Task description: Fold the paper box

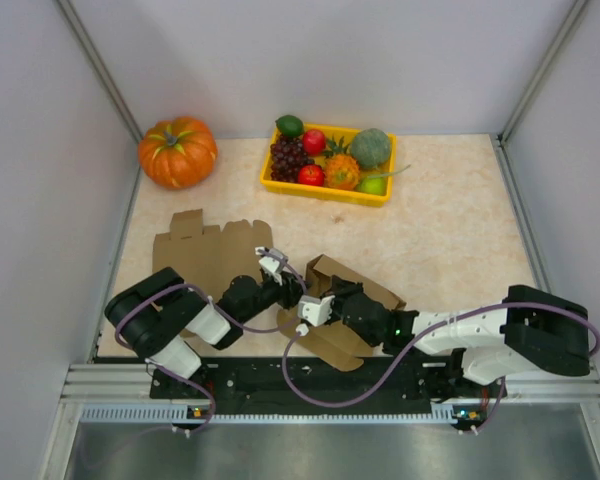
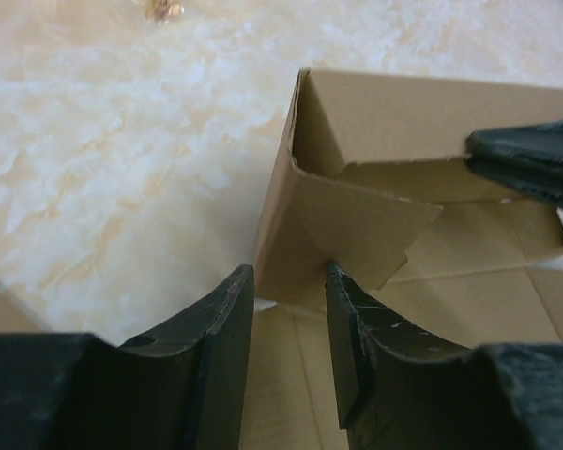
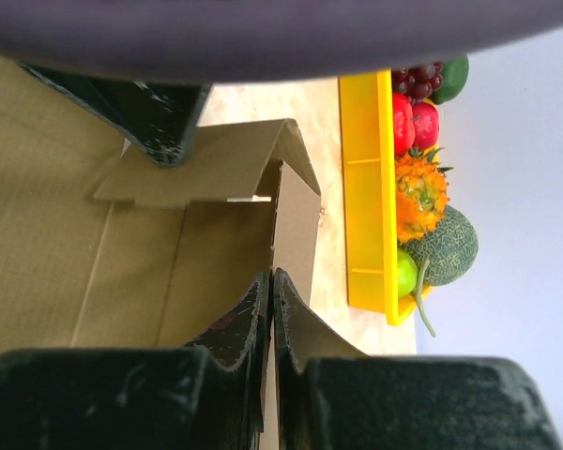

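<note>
At the brown cardboard box, right gripper jaws pinched a wall; left gripper jaws stood spread astride its corner.

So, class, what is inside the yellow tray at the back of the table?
Fruit fills the yellow tray: a lime, dark grapes, red fruits, a spiky orange fruit, a green melon and a pale green fruit. Its floor is covered, so anything beneath is hidden.

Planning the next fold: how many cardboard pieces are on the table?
2. A flat cardboard blank lies at the left; a half-folded box stands at the centre near the front edge. Others could be hidden from view.
</note>
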Controlling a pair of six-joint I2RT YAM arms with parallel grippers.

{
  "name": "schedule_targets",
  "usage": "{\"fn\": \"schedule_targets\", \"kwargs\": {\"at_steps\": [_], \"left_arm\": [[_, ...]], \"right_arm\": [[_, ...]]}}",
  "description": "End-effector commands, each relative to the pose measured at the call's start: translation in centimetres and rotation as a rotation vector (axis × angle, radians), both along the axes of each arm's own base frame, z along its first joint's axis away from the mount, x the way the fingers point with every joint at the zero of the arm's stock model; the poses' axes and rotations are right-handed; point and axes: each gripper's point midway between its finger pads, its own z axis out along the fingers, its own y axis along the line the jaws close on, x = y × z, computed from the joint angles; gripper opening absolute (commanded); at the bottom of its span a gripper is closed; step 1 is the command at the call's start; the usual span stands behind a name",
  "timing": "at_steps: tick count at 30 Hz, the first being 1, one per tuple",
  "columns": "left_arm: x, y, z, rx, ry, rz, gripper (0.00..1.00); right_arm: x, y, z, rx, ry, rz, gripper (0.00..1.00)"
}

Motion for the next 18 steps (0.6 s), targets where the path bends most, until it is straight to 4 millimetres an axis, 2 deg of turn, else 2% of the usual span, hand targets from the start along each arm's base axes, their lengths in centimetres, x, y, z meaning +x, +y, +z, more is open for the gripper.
{"fn": "schedule_targets", "kwargs": {"at_steps": [1, 2, 3, 6, 11, 15, 17, 18], "left_arm": [[0.4, 0.6, 2.8, -0.07, -0.131, 0.029, 0.4], [0.2, 0.6, 2.5, -0.069, -0.127, 0.028, 0.38], [0.3, 0.7, 3.1, -0.092, -0.144, 0.035, 0.36], [0.5, 0.6, 2.9, -0.09, -0.158, 0.048, 0.36], [0.9, 0.6, 3.5, -0.096, -0.184, 0.066, 0.4], [0.6, 2.2, 4.0, -0.112, -0.162, 0.126, 0.41], [0.7, 2.6, 3.4, -0.084, -0.11, 0.133, 0.41], [0.9, 2.3, 3.9, -0.094, -0.098, 0.13, 0.43]], "right_arm": [[-0.8, 0.9, -0.7, -0.01, -0.005, 0.03, 0.0], [-0.8, 0.9, -0.9, -0.02, -0.008, 0.025, 0.0], [-0.9, 1.0, -1.0, -0.024, -0.008, 0.029, 0.0], [-0.8, 1.3, -0.8, 0.0, -0.016, 0.017, 0.0], [-1.0, 1.4, -0.7, 0.023, -0.008, 0.021, 0.0], [-1.1, 1.0, -0.5, 0.039, 0.007, 0.027, 0.0], [-1.1, 0.7, -0.3, 0.056, 0.02, 0.029, 0.0], [-1.1, 0.5, -0.5, 0.058, 0.028, 0.031, 0.0]]}}
